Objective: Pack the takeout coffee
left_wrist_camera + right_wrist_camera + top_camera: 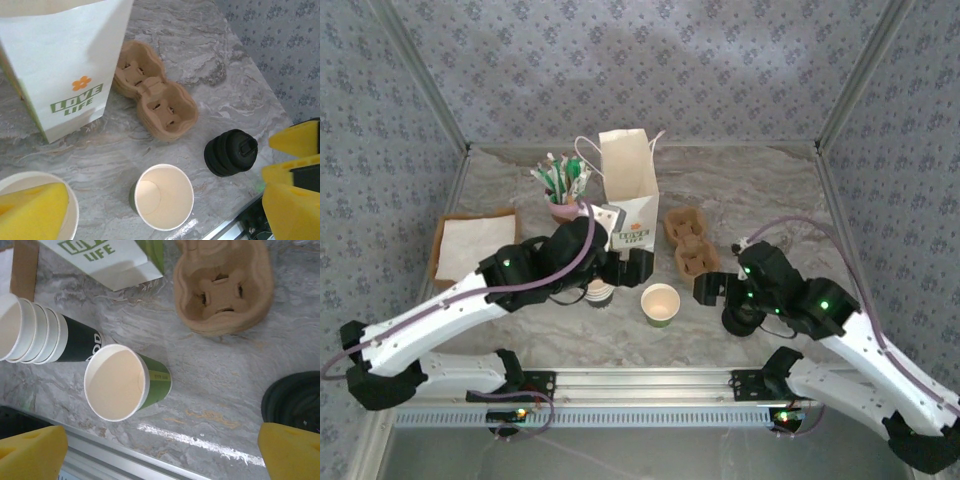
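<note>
- Paper cup (660,304), green outside and pale cream inside, stands upright and lidless on the table (770,200), between the stack of cups (599,291) and the pile of black lids (231,152), with the pulp carrier (690,240) and the white bag (628,185) behind it
- It looks empty, so I judge it very light and easy to tip with a sideways nudge
- With no lid on, the thin wall should go oval under a hard squeeze; the rolled rim is probably its stiffest part
- I would take it across the upper wall just below that rim, gently, as the coated paper may be a little slick
- My left fingers (35,207) are apart, one of them over the stack's rim, though I cannot tell whether it touches
- My right fingers (292,452) are apart too, holding nothing, just beside the lids
</note>
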